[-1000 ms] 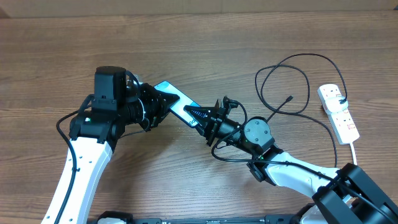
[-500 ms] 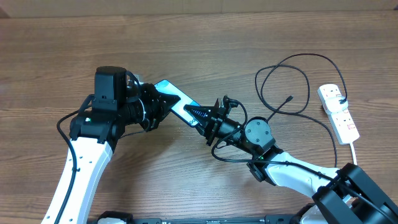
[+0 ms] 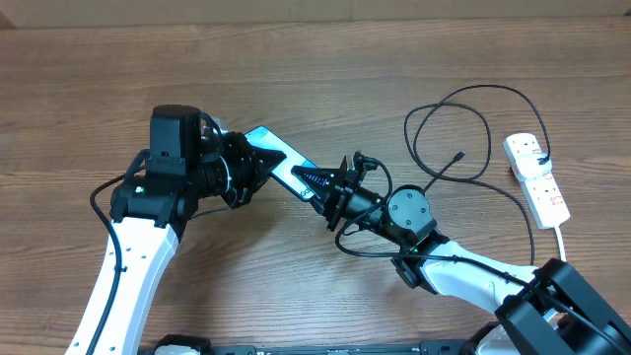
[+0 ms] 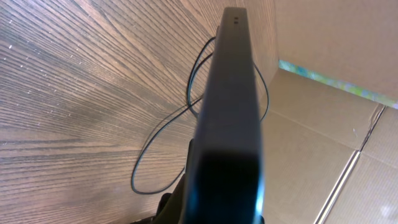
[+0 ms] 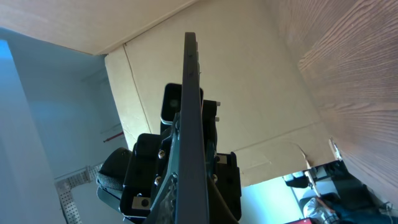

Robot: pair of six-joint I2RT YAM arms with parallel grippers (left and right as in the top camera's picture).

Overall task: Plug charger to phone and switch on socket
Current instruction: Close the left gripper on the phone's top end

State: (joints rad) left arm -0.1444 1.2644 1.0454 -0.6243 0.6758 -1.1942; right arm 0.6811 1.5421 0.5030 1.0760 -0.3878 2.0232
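My left gripper (image 3: 248,164) clamped shut on phone (image 3: 279,153), at its upper-left end. My right gripper (image 3: 317,185) pinched shut on its lower-right end. Phone spans between both, centre of frame; lifted off table (image 3: 118,79). Charger (image 3: 475,116) lies in loose loops at upper right, tip (image 3: 460,155) free, well apart from phone. Socket (image 3: 537,179) at far right edge, nothing on its switches. My judgement: early stage, plugging and switching both left.

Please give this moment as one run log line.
left pincer: shut on phone | right pincer: shut on phone | charger: tip not in phone | socket: untouched
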